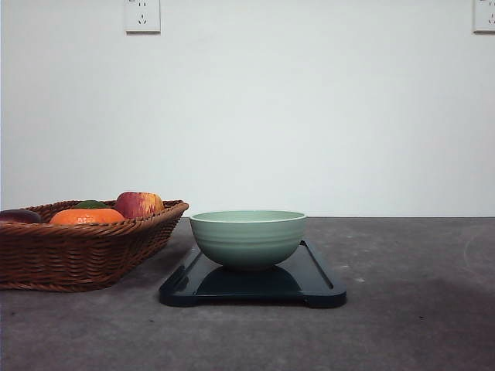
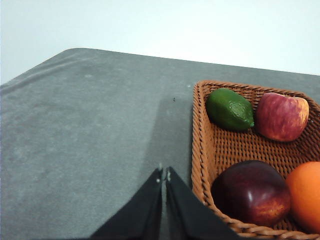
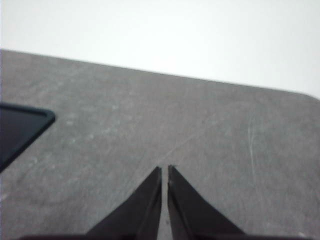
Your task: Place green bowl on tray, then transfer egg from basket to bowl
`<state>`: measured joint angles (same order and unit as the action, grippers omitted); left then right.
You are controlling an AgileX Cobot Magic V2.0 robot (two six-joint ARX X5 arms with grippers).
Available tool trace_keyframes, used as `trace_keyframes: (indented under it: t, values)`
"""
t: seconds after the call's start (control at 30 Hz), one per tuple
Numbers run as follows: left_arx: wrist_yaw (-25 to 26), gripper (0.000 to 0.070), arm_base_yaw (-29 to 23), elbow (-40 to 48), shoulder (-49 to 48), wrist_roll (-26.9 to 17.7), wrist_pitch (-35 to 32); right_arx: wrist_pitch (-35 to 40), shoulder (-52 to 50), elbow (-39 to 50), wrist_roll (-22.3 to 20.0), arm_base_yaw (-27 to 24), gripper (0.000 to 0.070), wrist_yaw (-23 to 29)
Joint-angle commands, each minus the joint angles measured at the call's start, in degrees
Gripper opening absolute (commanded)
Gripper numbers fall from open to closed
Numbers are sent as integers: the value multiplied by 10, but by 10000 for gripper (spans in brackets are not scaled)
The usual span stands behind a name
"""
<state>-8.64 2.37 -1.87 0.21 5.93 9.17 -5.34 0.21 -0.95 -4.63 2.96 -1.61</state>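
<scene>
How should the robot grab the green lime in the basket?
Probably from above, closing the gripper across the lime's short middle, not its pointed ends. It lies on its side in a corner of the basket, with the woven wall close on two sides and the red apple right beside it, so a sideways approach looks blocked.

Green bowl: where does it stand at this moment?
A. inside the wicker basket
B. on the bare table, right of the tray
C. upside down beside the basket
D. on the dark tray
D: the front view shows the green bowl upright on the dark tray, beside the basket.
</scene>
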Motion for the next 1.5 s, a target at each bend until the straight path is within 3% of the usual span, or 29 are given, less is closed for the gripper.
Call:
trace_keyframes:
  t: [0.0,1.47]
  values:
    - [1,0,-1,11,1,-5,-6,6,0,3,9,1,15,1]
    - [1,0,-1,11,0,-5,-7,28,0,2,9,2,15,2]
